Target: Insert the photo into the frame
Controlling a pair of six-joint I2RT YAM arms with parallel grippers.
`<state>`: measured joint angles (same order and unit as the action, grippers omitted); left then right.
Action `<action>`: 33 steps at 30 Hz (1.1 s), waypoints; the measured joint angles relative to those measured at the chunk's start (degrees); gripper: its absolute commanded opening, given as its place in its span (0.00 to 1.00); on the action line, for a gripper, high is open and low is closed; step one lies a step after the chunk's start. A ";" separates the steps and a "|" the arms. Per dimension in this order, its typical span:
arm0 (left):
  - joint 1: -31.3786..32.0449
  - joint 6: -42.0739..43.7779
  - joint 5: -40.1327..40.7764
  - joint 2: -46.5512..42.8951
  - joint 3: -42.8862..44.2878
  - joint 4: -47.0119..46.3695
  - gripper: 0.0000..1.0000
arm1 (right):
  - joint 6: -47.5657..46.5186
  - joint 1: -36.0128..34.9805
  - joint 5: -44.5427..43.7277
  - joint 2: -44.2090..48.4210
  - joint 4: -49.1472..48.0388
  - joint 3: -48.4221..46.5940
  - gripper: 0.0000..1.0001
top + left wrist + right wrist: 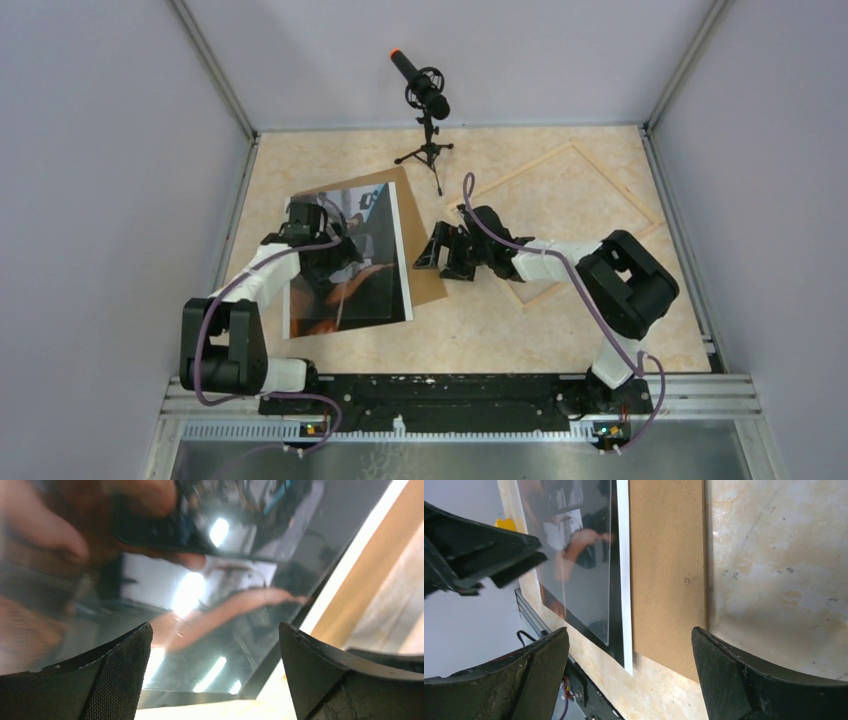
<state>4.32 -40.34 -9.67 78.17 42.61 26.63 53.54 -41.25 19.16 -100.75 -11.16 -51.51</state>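
Desk (500, 340): frame (615, 180) lies flat on the right half, with the right arm across it. Brown board (428, 285) left of centre; photo (370, 290) face up on it, skewed, board showing along its right side. Left hand (215, 675) over photo's upper part, fingers wide apart, gripping nothing. Right hand (631, 675) at board's right edge, fingers apart, empty, just beside photo

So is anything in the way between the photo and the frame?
Yes. The right gripper and its arm reach across between the photo and the frame, the arm over the frame's near side. The microphone stand stands further back.
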 measured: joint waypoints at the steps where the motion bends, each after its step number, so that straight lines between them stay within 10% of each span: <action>1: -0.04 0.50 2.38 0.00 1.33 1.49 0.98 | -0.09 0.09 0.02 -0.15 -0.07 -0.04 0.91; 14: -11.89 9.22 22.58 12.31 20.85 8.11 0.98 | -7.52 0.63 1.86 -3.80 3.13 -6.36 0.91; 33: -18.40 17.77 11.93 22.25 20.17 2.21 0.98 | -7.58 4.33 8.35 -7.43 -1.16 -5.62 0.91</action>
<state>-14.09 -22.57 2.26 100.42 62.78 28.84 45.95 -36.93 27.51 -108.18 -12.32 -57.12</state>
